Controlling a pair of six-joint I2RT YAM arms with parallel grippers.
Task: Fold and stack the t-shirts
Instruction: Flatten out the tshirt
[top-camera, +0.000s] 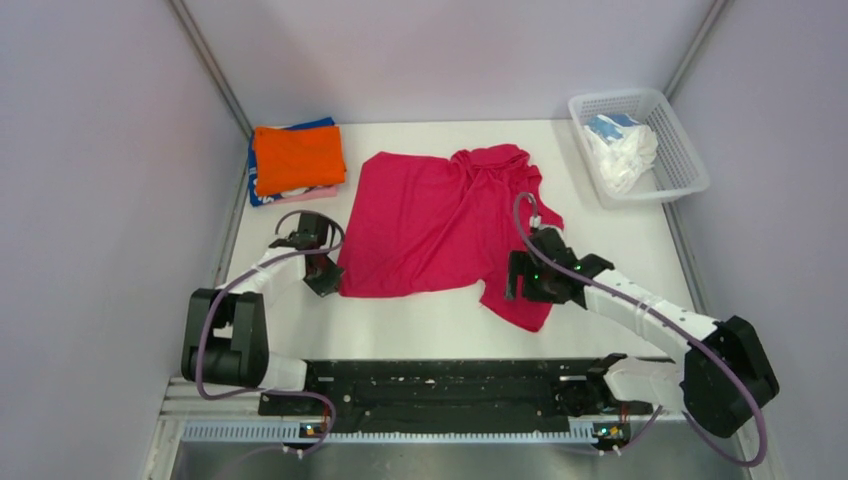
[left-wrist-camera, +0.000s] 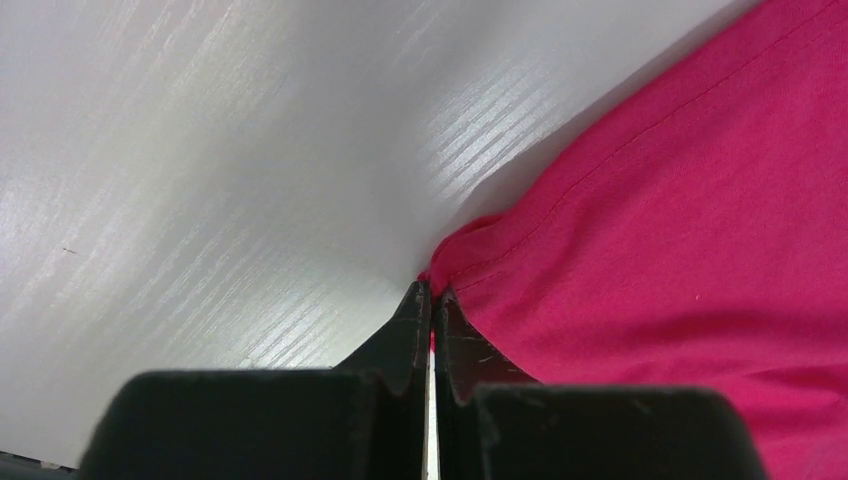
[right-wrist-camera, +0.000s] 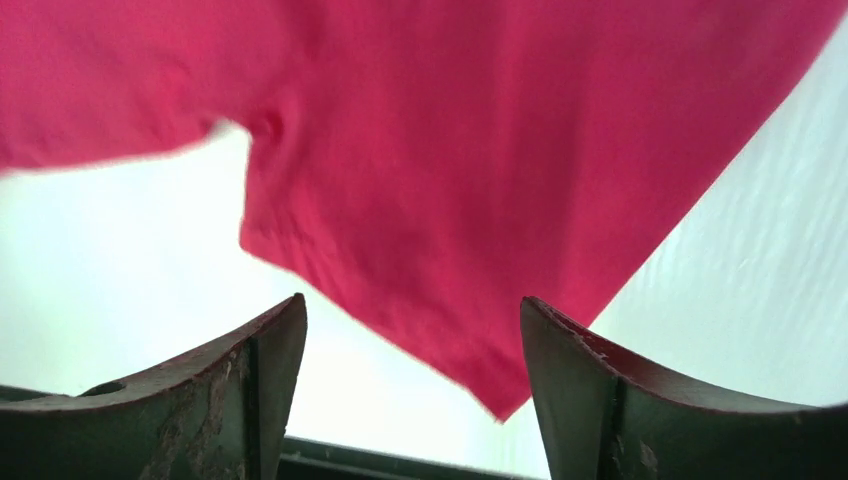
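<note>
The top camera looks down from above the near edge of the table (top-camera: 440, 330); both wrist cameras sit low, close against the crimson-pink t-shirt (top-camera: 420, 230), which all three views share

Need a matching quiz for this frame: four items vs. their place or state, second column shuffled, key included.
1. left gripper
2. right gripper
3. orange t-shirt
4. basket

a. far right corner, white cloth inside
b. shut on a corner of the crimson t-shirt
c. open, at that shirt's near sleeve
d. top of the folded stack, far left

Pairs: 1-b, 2-c, 3-d, 4-a.
</note>
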